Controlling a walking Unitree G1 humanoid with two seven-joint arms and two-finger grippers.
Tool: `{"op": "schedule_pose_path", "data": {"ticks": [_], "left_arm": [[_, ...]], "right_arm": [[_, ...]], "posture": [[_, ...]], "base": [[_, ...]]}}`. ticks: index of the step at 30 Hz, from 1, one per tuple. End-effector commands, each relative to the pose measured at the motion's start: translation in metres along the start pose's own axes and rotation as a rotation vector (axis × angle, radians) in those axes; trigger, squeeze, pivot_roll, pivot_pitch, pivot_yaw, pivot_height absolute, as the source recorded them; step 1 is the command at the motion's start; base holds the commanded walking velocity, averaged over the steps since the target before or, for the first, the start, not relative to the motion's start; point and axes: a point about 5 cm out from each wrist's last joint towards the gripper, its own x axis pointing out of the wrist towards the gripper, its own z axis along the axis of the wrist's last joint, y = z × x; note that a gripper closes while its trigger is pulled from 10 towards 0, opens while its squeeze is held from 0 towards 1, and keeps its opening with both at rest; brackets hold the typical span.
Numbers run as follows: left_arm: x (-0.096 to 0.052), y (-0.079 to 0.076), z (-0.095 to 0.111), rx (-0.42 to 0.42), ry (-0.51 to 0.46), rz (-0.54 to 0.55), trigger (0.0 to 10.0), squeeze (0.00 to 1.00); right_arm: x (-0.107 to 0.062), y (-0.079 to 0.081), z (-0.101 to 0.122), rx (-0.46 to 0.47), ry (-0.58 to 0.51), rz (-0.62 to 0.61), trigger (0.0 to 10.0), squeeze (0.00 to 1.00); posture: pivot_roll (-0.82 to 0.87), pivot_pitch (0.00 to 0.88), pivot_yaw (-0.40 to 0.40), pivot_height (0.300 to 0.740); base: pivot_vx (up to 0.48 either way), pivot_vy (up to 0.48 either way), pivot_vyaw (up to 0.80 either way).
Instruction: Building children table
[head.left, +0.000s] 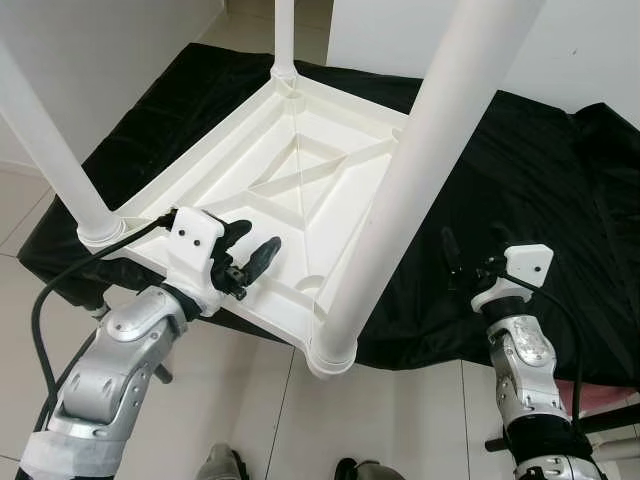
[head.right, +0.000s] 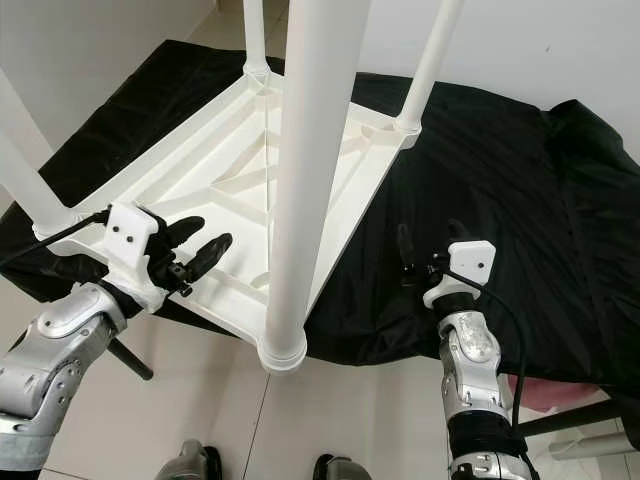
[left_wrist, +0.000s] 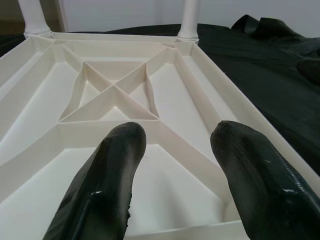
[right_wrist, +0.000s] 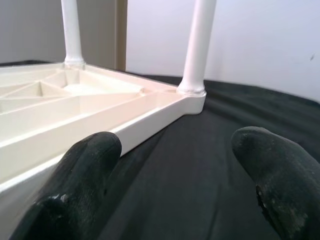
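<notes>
**A:** So where does the children's table (head.left: 300, 180) stand right now?

**B:** Upside down on a black cloth (head.left: 520, 200), with its ribbed underside facing up. All four white legs look seated in the corner sockets and rise straight up. The near leg (head.left: 400, 190) climbs from the corner closest to the robot, which hangs over the cloth's edge above the tiled floor (head.left: 270, 420).

**A:** And the grippers?

**B:** The left gripper (head.left: 252, 256) hovers over the near-left part of the underside, its two black fingers spread apart and holding nothing. In the left wrist view they point along the tabletop's length toward the X-shaped ribs (left_wrist: 116, 90) at the middle. The right gripper (head.right: 403, 252) is out over the bare cloth, beside the table's right rim; its fingers (right_wrist: 85, 170) are also apart and empty, with that rim just off one of them.

**A:** What does the next move hinge on?

**B:** As I judge it, assembly looks done, so what remains is turning the table over. Its long axis runs away from the robot and somewhat to its right, with the two long rims on either side. The left gripper is already above the frame; the right one lies outside the right rim and would have to move inward to take hold.
</notes>
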Motion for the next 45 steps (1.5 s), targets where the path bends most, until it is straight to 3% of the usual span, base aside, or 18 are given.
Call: {"op": "schedule_pose_path", "data": {"ticks": [1, 3, 4, 6, 9, 15, 19, 20, 24, 26, 28, 35, 38, 39, 45], "left_arm": [[-0.009, -0.014, -0.003, 0.027, 0.018, -0.222, 10.0, 0.00], [-0.019, -0.021, -0.010, 0.071, 0.070, -0.322, 10.0, 0.00], [-0.019, -0.021, -0.010, 0.071, 0.070, -0.322, 10.0, 0.00], [-0.024, -0.021, -0.024, 0.163, 0.158, -0.359, 10.0, 0.00], [-0.024, -0.021, -0.029, 0.200, 0.182, -0.370, 10.0, 0.00], [-0.011, -0.016, -0.050, 0.317, 0.278, -0.355, 10.0, 0.00], [-0.007, -0.013, -0.053, 0.333, 0.290, -0.342, 10.0, 0.00], [0.005, -0.004, -0.061, 0.396, 0.318, -0.300, 10.0, 0.00], [0.019, 0.004, -0.066, 0.441, 0.324, -0.254, 10.0, 0.00], [0.019, 0.004, -0.066, 0.441, 0.324, -0.254, 10.0, 0.00], [0.033, 0.005, -0.063, 0.452, 0.295, -0.234, 10.0, 0.00], [0.060, -0.002, -0.057, 0.449, 0.236, -0.229, 10.0, 0.00], [0.071, -0.007, -0.056, 0.447, 0.209, -0.241, 10.0, 0.00], [0.082, -0.011, -0.056, 0.445, 0.191, -0.243, 10.0, 0.00], [0.098, -0.017, -0.052, 0.408, 0.155, -0.226, 10.0, 0.00]], "right_arm": [[-0.007, -0.002, 0.000, -0.009, 0.018, -0.007, 10.0, 0.00], [-0.011, 0.001, 0.003, -0.011, 0.027, 0.014, 10.0, 0.00], [-0.011, 0.001, 0.003, -0.011, 0.027, 0.014, 10.0, 0.00], [-0.012, 0.003, 0.007, -0.016, 0.034, 0.029, 10.0, 0.00], [-0.012, 0.004, 0.007, -0.015, 0.034, 0.031, 10.0, 0.00], [-0.008, 0.011, 0.007, -0.008, 0.036, 0.024, 10.0, 0.00], [-0.007, 0.012, 0.007, -0.006, 0.037, 0.025, 10.0, 0.00], [-0.006, 0.013, 0.009, -0.001, 0.040, 0.019, 10.0, 0.00], [-0.004, 0.014, 0.012, 0.000, 0.036, 0.017, 10.0, 0.00], [-0.004, 0.014, 0.012, 0.000, 0.036, 0.017, 10.0, 0.00], [-0.005, 0.013, 0.013, 0.019, 0.026, 0.008, 10.0, 0.00], [-0.009, 0.006, 0.018, 0.104, 0.027, 0.037, 10.0, 0.00], [-0.015, 0.001, 0.020, 0.108, 0.044, 0.099, 10.0, 0.00], [-0.023, -0.001, 0.020, 0.087, 0.087, 0.207, 10.0, 0.00], [-0.038, -0.008, 0.023, 0.043, 0.154, 0.355, 10.0, 0.00]], "posture": [[0.08, 0.176, -0.048, 0.740], [0.08, 0.178, -0.053, 0.740], [0.08, 0.178, -0.053, 0.740], [0.09, 0.176, -0.049, 0.740], [0.09, 0.176, -0.049, 0.740], [0.08, 0.166, -0.047, 0.740], [0.08, 0.163, -0.046, 0.740], [0.08, 0.160, -0.045, 0.740], [0.08, 0.156, -0.044, 0.740], [0.08, 0.156, -0.044, 0.740], [0.07, 0.152, -0.038, 0.740], [0.05, 0.152, -0.028, 0.740], [0.03, 0.152, -0.023, 0.740], [0.03, 0.154, -0.019, 0.740], [0.00, 0.148, -0.005, 0.740]], "base": [[0.000, 0.000, 0.00], [0.000, 0.000, 0.00], [0.000, 0.000, 0.00], [0.000, 0.000, 0.00], [0.000, 0.000, 0.00], [0.000, 0.000, 0.00], [0.000, 0.000, 0.00], [0.000, 0.000, 0.00], [0.000, 0.000, 0.00], [0.000, 0.000, 0.00], [0.000, 0.000, 0.00], [0.000, 0.000, 0.00], [0.000, 0.000, 0.00], [0.000, 0.000, 0.00], [0.000, 0.000, 0.00]]}}
